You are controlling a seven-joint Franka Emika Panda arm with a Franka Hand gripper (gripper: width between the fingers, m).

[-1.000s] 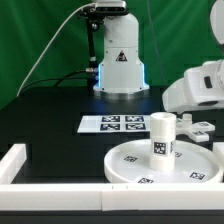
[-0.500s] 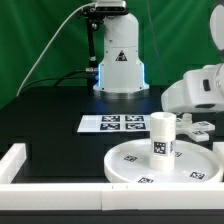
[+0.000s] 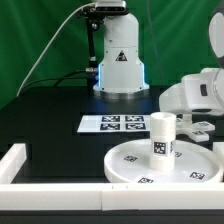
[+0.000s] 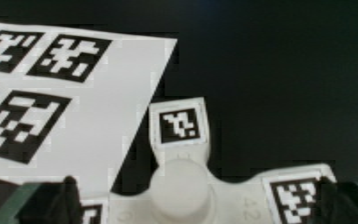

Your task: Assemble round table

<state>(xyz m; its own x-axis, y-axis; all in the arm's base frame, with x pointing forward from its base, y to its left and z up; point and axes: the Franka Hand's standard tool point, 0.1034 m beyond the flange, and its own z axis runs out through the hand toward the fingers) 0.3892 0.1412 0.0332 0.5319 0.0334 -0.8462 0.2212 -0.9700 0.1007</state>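
Note:
The large white round disc (image 3: 140, 165) lies at the front right, with the short cylindrical leg (image 3: 162, 135) standing upright on its hub. The small cross-shaped foot (image 3: 197, 128) lies on the black table just behind the disc. In the wrist view the foot (image 4: 190, 170) shows its round hub and tagged arms. My gripper (image 4: 202, 205) is open, with one dark finger (image 4: 51, 203) on either side of the foot's hub, apart from it. In the exterior view the gripper (image 3: 199, 117) hangs right above the foot and its fingertips are hard to make out.
The marker board (image 3: 113, 123) lies flat at mid-table, close beside the foot (image 4: 51, 90). White border rails (image 3: 20, 160) run along the front and the exterior view's left. The robot base (image 3: 120, 60) stands at the back.
The arm's white hand has come down a little toward the foot. The disc, leg and foot have not moved.

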